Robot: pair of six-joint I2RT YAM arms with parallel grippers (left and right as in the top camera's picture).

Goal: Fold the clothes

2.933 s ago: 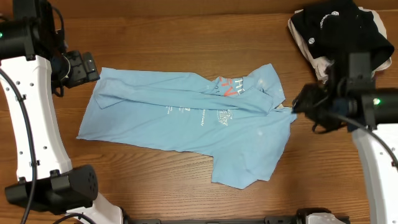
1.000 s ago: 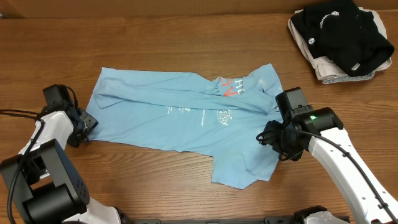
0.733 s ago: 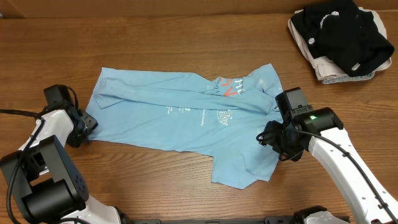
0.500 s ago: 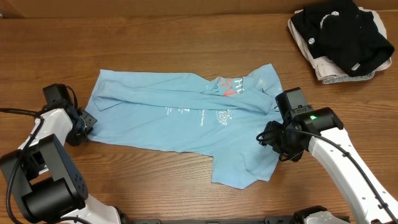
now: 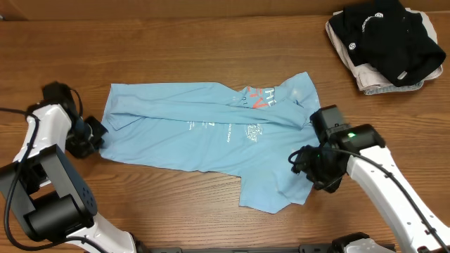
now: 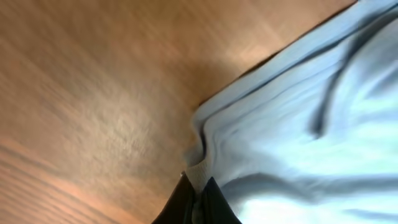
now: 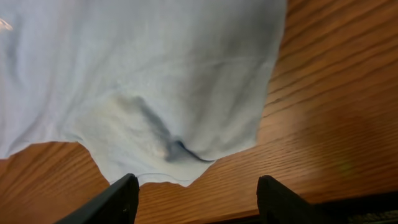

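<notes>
Sky-blue soft cloth, the T-shirt lies spread across the middle of the wooden table. Its length runs left to right, its far band is doubled over itself, and one loose flap reaches toward the near edge at the right. My left gripper is pinched tight on the shirt's left corner; the wrist view shows the hem bunched between the tips. My right gripper stands wide apart over that lower right flap, holding nothing, with the cloth's uneven edge just ahead of the fingers.

To fold well from here, I judge the right jaws should drop low enough to catch the flap's edge against the wood and close fully before any lift. Both sides should then rise together at one pace, keeping the fabric lightly taut, or the middle will sag and crease. My left pinch looks shallow, so a hard pull could slip it. The black garment in the far right corner lies well apart.
</notes>
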